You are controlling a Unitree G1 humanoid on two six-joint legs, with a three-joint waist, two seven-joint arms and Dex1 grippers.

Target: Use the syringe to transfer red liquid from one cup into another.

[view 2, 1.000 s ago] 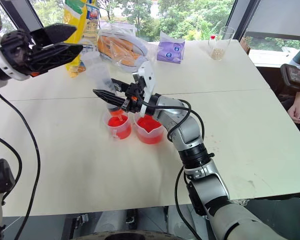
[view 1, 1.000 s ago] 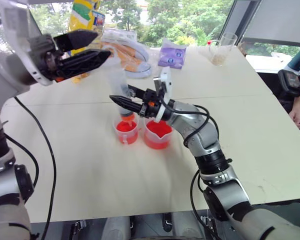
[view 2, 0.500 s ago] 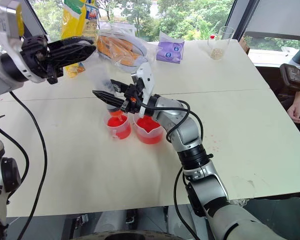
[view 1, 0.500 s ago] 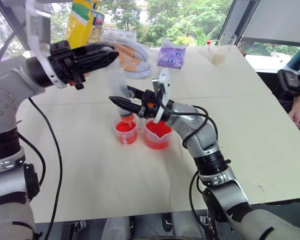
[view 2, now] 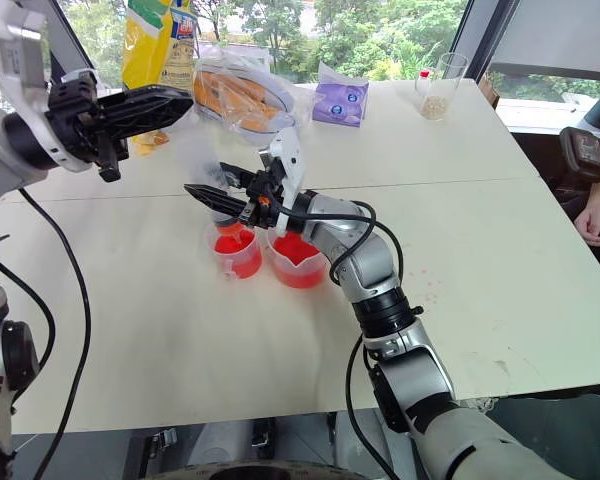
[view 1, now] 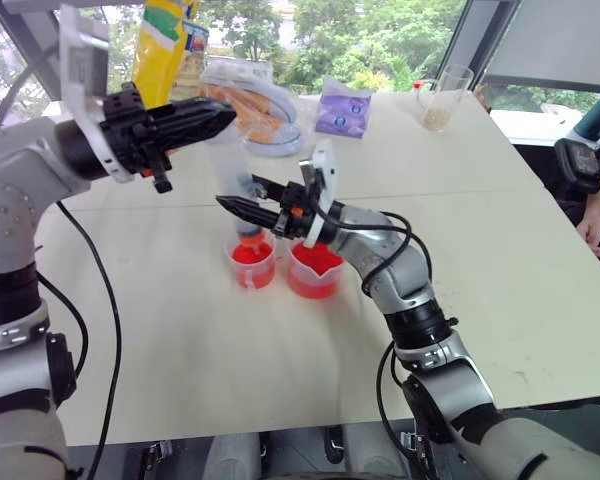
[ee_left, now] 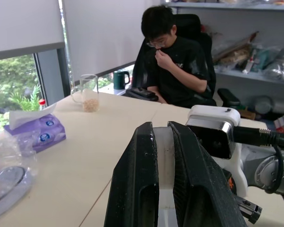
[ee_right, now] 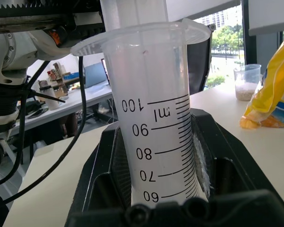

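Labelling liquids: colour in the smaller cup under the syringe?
Bright red-orange liquid in the smaller cup, clearest in the left eye view.

Upright syringe [view 1: 235, 175] over narrow cup [view 1: 251, 262]

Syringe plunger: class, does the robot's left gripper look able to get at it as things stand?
Probably yes. The left gripper is shut on the white plunger at the top of the syringe, whose barrel the right gripper holds over the smaller cup; nothing stands between them.
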